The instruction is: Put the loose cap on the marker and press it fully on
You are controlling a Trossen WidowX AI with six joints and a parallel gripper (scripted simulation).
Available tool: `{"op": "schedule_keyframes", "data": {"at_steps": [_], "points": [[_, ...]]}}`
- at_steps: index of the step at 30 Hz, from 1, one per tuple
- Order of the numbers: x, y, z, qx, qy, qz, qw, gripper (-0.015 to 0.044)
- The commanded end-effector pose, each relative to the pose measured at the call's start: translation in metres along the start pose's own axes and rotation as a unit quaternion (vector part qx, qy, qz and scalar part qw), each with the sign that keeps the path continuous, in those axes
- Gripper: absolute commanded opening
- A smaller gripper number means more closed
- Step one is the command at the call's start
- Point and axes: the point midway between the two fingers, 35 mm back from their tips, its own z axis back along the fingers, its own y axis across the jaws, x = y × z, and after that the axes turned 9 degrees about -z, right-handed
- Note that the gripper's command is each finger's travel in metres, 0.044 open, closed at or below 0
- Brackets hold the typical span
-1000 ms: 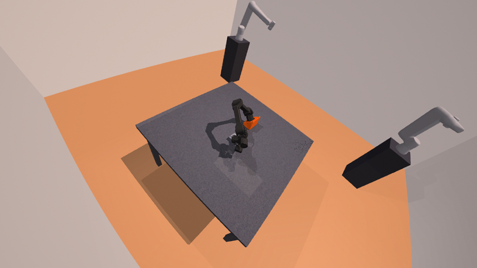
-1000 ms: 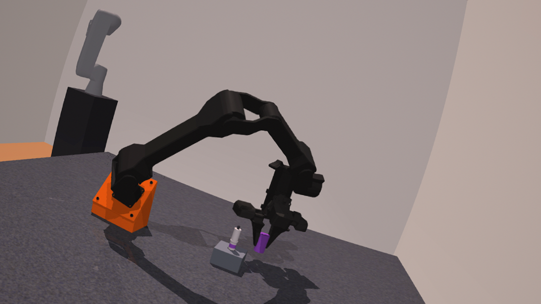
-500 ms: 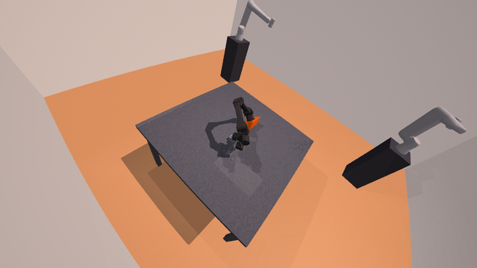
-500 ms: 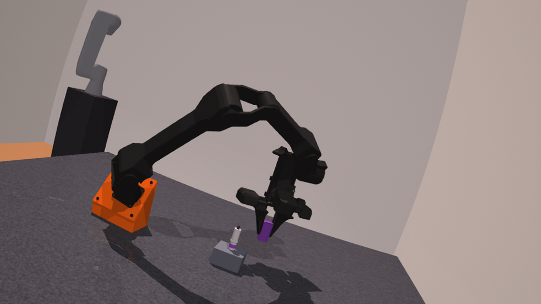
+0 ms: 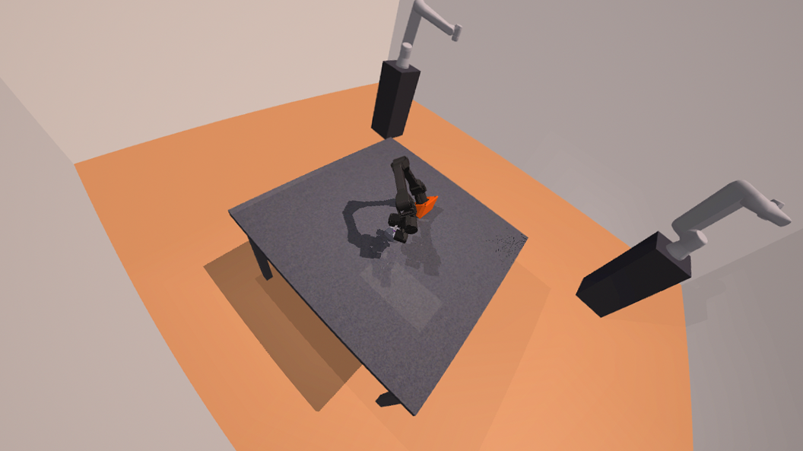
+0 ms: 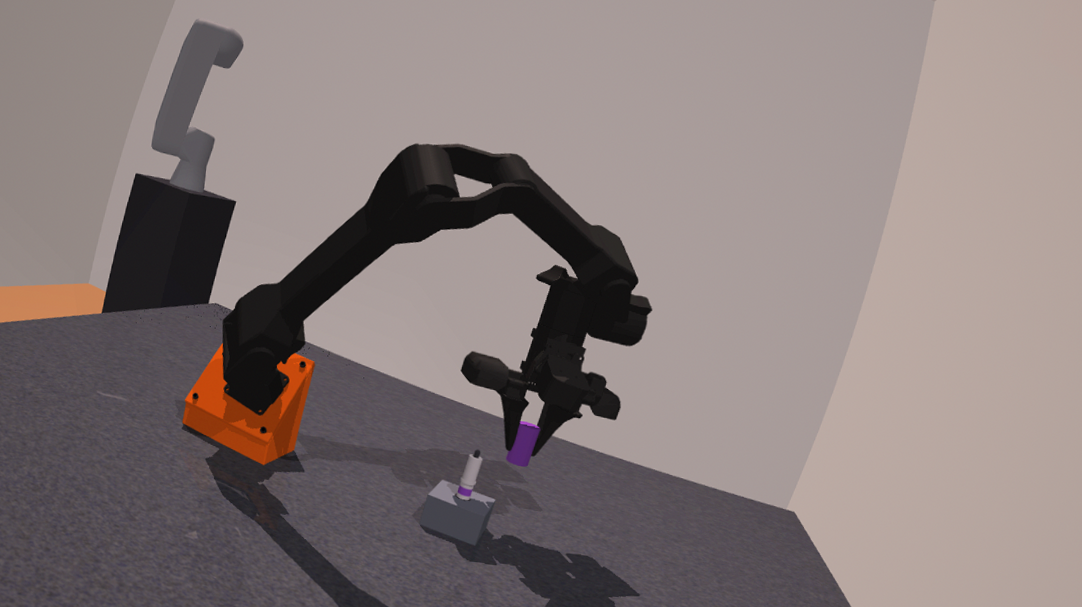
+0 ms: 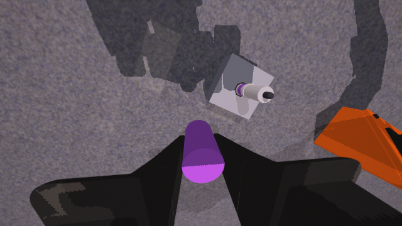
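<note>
The gripper (image 6: 523,443) is pinching the purple cap (image 6: 521,443), held up off the table (image 6: 60,467). The marker (image 6: 470,474) stands upright in its grey block (image 6: 456,513), just beside and below the cap.

I see two grey idle arms (image 5: 433,20) (image 5: 732,209) on black pedestals (image 5: 395,100) (image 5: 633,274), standing on orange floor (image 5: 539,412) beyond the table's far corner and right edge.
</note>
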Motion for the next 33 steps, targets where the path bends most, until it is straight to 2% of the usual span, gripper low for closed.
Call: {"op": "schedule_keyframes", "data": {"at_steps": [1,22,33], "points": [[0.007,-0.009,0.007,-0.001,0.002,-0.001,1.0,0.0],[0.047,-0.055,0.032,-0.002,0.001,0.001,1.0,0.0],[0.047,-0.057,0.026,-0.002,0.001,0.0,1.0,0.0]]}}
